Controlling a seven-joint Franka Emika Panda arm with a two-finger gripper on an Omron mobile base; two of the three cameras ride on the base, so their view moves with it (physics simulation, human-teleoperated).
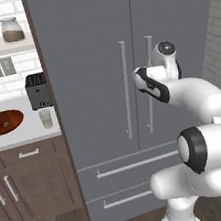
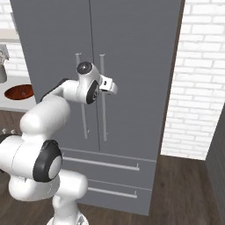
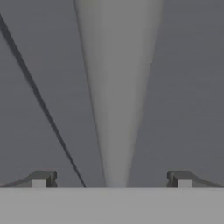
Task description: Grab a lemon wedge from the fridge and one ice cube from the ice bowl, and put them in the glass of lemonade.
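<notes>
Dark wooden floorboards [image 2: 184,189] run under the base and up to the foot of the fridge [image 1: 89,60], with the white arm rising over them in both base views. In the hand view the gripper [image 3: 111,179] has its two dark fingertips [image 3: 43,178] spread wide apart with nothing between them, and a silver vertical handle [image 3: 118,100] runs up the middle of the gap, close ahead; a thin dark door seam slants beside it. In the right base view the hand sits right at the right-hand door handle [image 2: 103,94], about mid-height on the doors.

The fridge is matte grey, both doors shut, the two long handles side by side at the centre seam, and two drawers with horizontal silver pulls below. No lemon wedge can be seen with the doors closed.

Left of the fridge in the left base view, a white counter [image 1: 20,134] tops dark brown cabinets [image 1: 32,180]. On it the glass of lemonade [image 1: 45,118] stands near the counter's fridge-side end, just in front of a dark toaster [image 1: 38,90]. The reddish-brown ice bowl [image 1: 3,122] rests further left, apart from the glass; any ice cube in it is too small to make out.

Behind the counter is white brick wall with a pale shelf holding a jar [image 1: 11,29]. To the right of the fridge more white brick [image 2: 197,88] reaches down to the floor.
</notes>
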